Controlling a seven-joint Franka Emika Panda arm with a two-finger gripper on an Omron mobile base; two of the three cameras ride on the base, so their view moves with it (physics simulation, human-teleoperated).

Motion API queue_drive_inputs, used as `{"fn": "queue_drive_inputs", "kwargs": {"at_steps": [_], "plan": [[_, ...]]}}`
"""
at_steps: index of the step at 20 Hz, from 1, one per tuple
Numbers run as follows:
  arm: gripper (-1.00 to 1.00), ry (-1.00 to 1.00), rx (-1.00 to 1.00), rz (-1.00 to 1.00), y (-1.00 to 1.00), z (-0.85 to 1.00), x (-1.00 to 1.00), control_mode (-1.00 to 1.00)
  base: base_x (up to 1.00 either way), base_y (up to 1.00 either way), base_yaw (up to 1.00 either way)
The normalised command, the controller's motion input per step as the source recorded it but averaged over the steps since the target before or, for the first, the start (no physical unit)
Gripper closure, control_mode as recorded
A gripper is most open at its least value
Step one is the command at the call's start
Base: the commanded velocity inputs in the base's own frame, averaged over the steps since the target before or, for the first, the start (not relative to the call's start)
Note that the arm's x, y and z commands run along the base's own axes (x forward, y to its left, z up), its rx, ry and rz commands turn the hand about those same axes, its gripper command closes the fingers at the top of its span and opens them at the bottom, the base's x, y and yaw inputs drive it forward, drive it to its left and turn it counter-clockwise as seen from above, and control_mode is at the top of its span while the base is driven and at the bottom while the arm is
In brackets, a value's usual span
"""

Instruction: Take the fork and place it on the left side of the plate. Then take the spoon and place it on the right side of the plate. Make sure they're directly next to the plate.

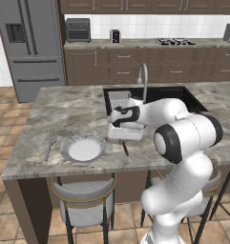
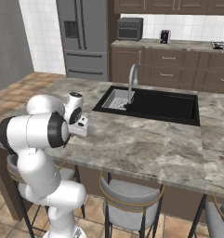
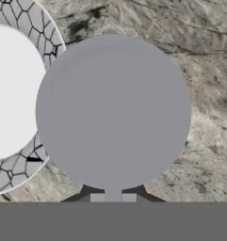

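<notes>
A home kitchen: steel fridge [image 1: 33, 45], wooden cabinets [image 1: 150, 64], sink [image 2: 153, 103] in a marble island [image 1: 73, 112].

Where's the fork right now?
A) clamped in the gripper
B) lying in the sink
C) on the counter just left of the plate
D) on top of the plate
C: in the left base view the fork lies on the counter beside the left rim of the plate.

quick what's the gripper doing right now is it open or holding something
Gripper: shut on the spoon, its round bowl just right of the plate.
</notes>
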Motion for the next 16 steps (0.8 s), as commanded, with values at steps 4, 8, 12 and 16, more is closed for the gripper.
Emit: {"fn": "queue_drive_inputs", "kwargs": {"at_steps": [4,8,12,16], "plan": [[1.0,0.05,0.0,0.0,0.07,-0.3,0.36,-1.0,0.0,0.0,0.0],[1.0,0.02,0.0,0.0,0.11,-0.26,0.39,-1.0,0.0,0.0,0.0],[1.0,0.0,0.0,0.0,0.16,-0.25,0.4,-1.0,0.0,0.0,0.0],[1.0,0.04,0.0,0.0,0.15,-0.27,0.19,-1.0,0.0,0.0,0.0]]}}
